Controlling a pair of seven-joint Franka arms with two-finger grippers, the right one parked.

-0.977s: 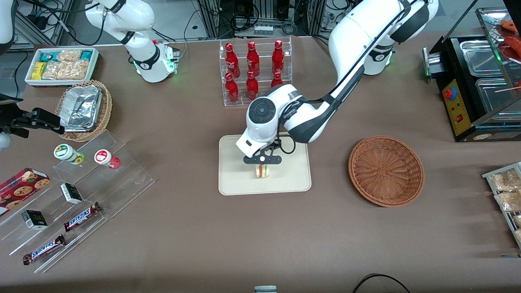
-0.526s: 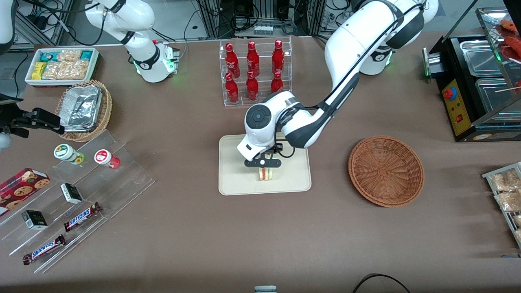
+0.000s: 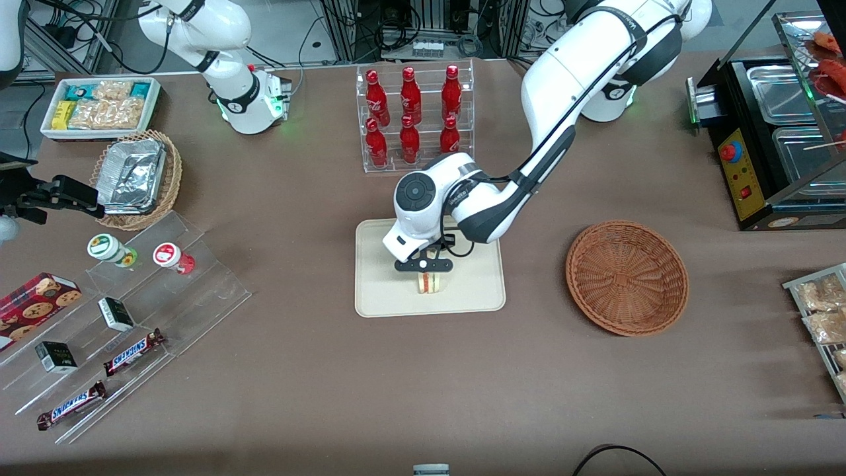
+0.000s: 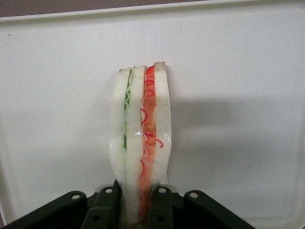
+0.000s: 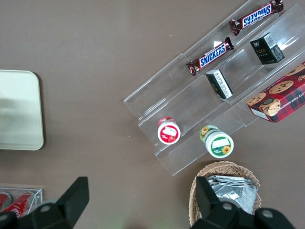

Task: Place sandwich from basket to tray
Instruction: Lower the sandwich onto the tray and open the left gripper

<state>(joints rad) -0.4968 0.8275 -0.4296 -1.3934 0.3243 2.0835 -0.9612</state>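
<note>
You are watching the black two-fingered end effector (image 3: 424, 265), still clamped on the clear-wrapped triangular sandwich (image 3: 429, 281), finishing lowering it onto the flat cream-beige rectangular tray (image 3: 383, 291), at nine o'clock from the empty round reddish-brown wicker basket (image 3: 626, 277), so only release is remaining.

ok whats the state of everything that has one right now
sandwich: standing on edge over the tray, clamped at one end
gripper: above the tray, shut on the sandwich
tray: flat on the table, only the sandwich over it
basket: upright, nothing in it
cola bottles: upright in their clear rack, capped
</note>
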